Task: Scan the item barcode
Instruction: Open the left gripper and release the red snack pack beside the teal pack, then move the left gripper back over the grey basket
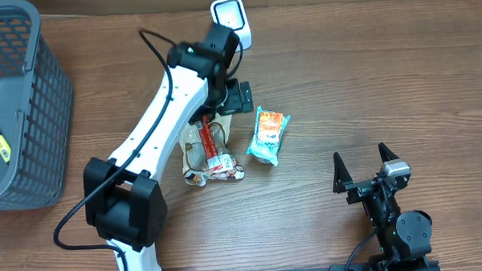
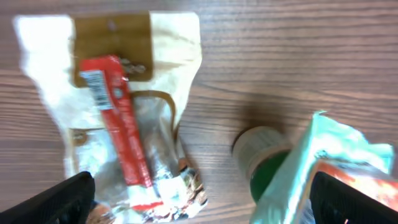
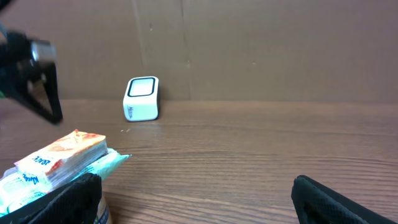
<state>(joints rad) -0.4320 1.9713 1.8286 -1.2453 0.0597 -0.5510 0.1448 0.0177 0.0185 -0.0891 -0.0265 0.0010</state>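
Hovering above the far end of the snack pouch [image 1: 212, 152] [image 2: 124, 112]: left gripper [image 1: 236, 99] [image 2: 202, 193], jaws spread wide, nothing held between them. Left arm stretched long and diagonal from its near-edge base, wrist bent down over the pouch. Pouch lies flat on the table [image 1: 344, 84], cream and clear, with a red stick inside; white label at the stick's far end, too blurred to read. Orange-and-teal packet [image 1: 270, 135] [image 2: 329, 168] [image 3: 62, 155] just right of the pouch. White scanner [image 1: 230, 15] [image 3: 142, 98] beyond the pouch, upright. Grey basket [image 1: 31, 119] well left of the pouch. Right gripper [image 1: 363, 167] [image 3: 199, 199] well right of the pouch and nearer the robot, arm folded low, jaws wide, empty.
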